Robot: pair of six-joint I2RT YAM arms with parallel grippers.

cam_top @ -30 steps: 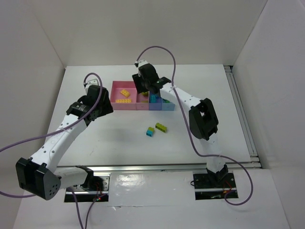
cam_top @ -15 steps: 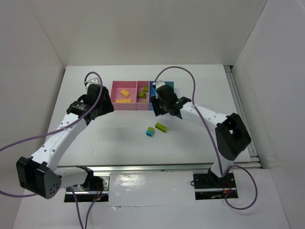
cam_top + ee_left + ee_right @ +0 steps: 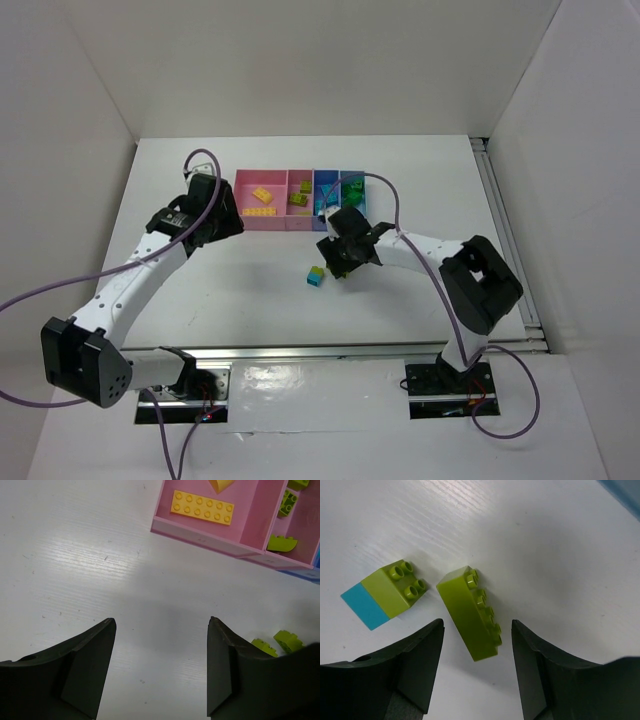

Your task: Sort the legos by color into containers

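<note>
The four joined containers stand at the back: wide pink, narrow pink, blue-violet, light blue. Yellow legos lie in the wide pink bin, lime ones in the narrow pink bin. My right gripper is open low over the table, its jaws either side of a long lime lego without touching it. A lime-on-cyan lego lies just left of it and also shows in the top view. My left gripper is open and empty, near the wide pink bin's front wall.
In the left wrist view a long yellow brick lies in the wide pink bin, lime bricks in the narrow one, and the loose lime bricks sit at the lower right. White walls enclose the table on three sides.
My right gripper has swung from over the bins toward the near side and come down around the long lime lego. The left gripper has shifted slightly toward the bins.
</note>
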